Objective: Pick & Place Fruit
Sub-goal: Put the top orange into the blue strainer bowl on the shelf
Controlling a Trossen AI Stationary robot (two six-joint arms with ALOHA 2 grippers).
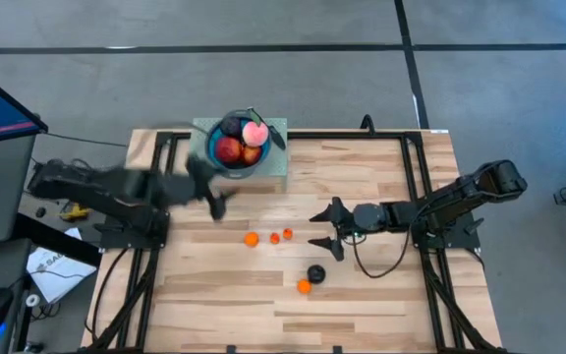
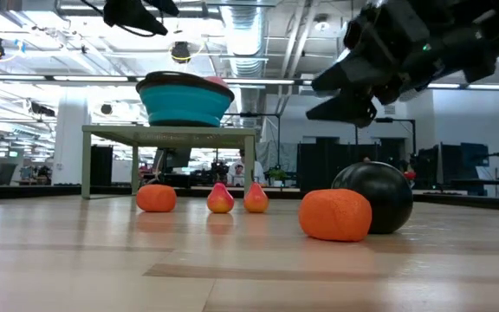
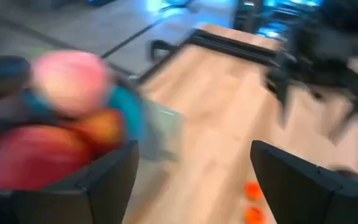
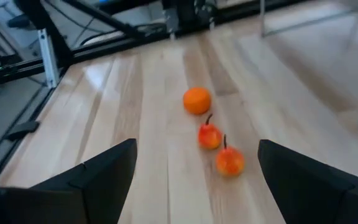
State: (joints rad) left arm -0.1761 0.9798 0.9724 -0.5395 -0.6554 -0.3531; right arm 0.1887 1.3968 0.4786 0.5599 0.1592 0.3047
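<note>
Your left gripper (image 1: 216, 202): fingers spread wide, empty, just beside the blue bowl (image 1: 235, 160) on its near side. Your right gripper (image 1: 328, 229): fingers spread wide, empty, well right of the bowl, above bare table (image 1: 362, 305).

Fruit you can count:
- In the bowl, four: red apple (image 1: 228, 149), pink peach (image 1: 254, 133), one dark plum (image 1: 232, 126), one orange-red piece (image 1: 251, 154).
- On the table in front of the bowl, three in a row: one orange (image 1: 251, 238), two small red-orange pieces (image 1: 274, 237) (image 1: 288, 233).
- Farther from the bowl, near your right gripper, two touching: a second plum (image 1: 316, 273), a second orange (image 1: 304, 286).

Bowl sits on one pale green stand (image 1: 275, 175).
</note>
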